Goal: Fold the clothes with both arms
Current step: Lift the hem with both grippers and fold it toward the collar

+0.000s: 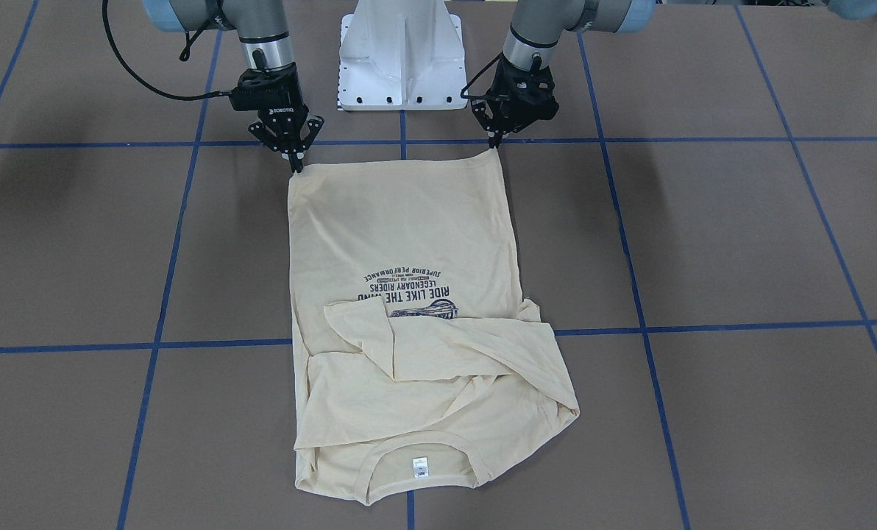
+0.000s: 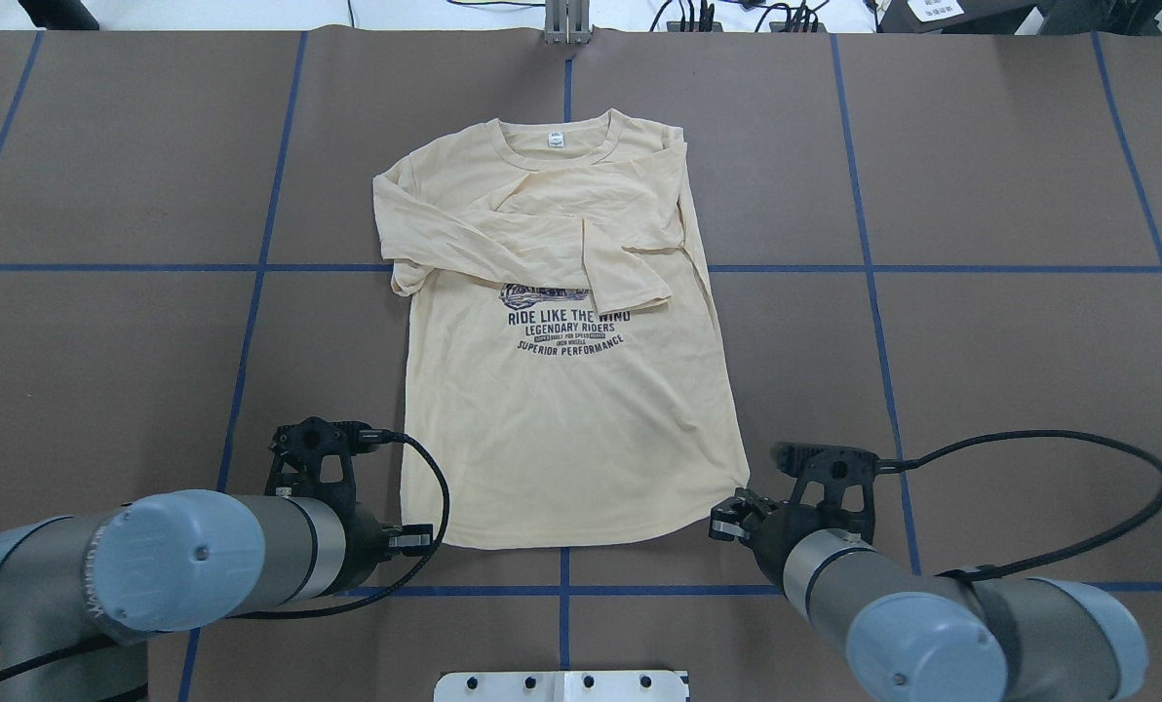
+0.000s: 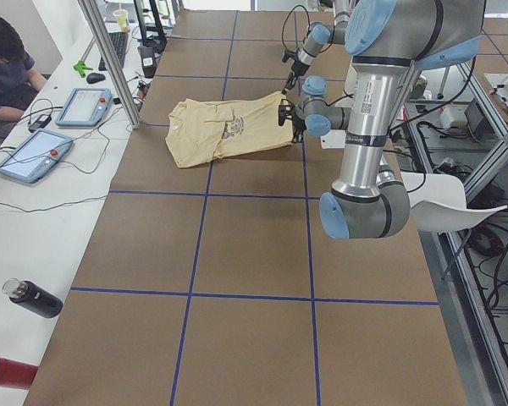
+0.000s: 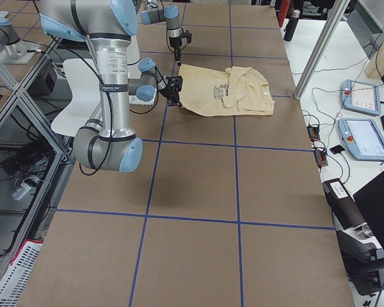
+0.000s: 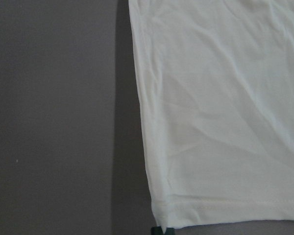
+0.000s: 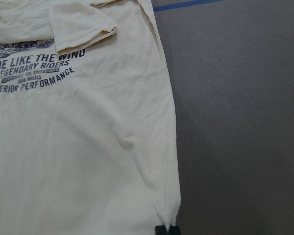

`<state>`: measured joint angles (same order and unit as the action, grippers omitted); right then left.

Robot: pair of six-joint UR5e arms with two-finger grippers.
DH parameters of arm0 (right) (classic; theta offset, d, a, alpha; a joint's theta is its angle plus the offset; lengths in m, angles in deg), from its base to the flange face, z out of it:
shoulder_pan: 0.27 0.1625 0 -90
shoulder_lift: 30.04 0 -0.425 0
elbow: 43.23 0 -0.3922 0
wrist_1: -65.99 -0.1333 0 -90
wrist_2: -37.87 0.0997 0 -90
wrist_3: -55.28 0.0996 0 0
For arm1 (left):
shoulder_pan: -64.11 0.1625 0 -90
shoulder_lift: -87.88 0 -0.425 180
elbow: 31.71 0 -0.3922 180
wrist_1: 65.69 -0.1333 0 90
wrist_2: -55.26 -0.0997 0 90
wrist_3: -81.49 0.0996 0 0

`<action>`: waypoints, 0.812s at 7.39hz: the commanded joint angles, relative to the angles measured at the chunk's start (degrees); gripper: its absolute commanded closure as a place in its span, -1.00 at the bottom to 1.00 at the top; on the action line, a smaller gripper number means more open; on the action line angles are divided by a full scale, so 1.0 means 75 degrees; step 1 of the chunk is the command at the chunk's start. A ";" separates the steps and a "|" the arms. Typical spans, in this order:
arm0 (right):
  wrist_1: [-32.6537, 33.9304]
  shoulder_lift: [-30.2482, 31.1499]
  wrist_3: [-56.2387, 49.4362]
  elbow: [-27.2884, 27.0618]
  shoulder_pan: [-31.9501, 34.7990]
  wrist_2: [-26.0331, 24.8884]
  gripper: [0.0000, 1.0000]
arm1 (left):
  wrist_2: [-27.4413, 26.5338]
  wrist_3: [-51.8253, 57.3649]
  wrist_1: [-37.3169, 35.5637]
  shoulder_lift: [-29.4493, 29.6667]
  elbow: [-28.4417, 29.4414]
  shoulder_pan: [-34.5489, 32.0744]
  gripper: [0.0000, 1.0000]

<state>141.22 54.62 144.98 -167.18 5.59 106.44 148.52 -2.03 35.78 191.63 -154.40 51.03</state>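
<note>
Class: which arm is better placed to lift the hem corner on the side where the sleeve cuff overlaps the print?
Right. The right end effector is already shut on that corner of the shirt, on the same side as the cuff. The left end effector holds the opposite corner.

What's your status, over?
Left tool and right tool shut on hem corners. T-shirt flat, sleeves folded across chest. Nothing seen in the way.
</note>
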 commanded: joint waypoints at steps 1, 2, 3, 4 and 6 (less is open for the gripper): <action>0.0013 0.1315 -0.0053 -0.2084 -0.0263 0.0989 1.00 | 0.0339 0.0003 -0.1205 -0.0099 -0.1562 0.0068 1.00; 0.0106 0.1588 -0.0077 -0.2721 -0.0638 0.1249 1.00 | 0.0804 0.0003 -0.2071 -0.0075 -0.2603 0.0277 1.00; 0.0571 0.1637 -0.0077 -0.3296 -0.0909 0.1287 1.00 | 0.0924 0.0003 -0.2822 -0.0040 -0.3518 0.0755 1.00; 0.0946 0.1591 -0.0077 -0.3662 -0.1004 0.1287 1.00 | 0.0937 0.0003 -0.2900 0.0018 -0.3550 0.0829 1.00; 0.0962 0.1092 -0.0077 -0.2864 -0.0482 0.1229 1.00 | 0.0856 0.0027 -0.2900 0.0228 -0.2654 0.0691 1.00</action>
<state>147.99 65.50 144.41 -192.30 -0.53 115.82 155.27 -1.89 14.39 192.21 -177.90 56.72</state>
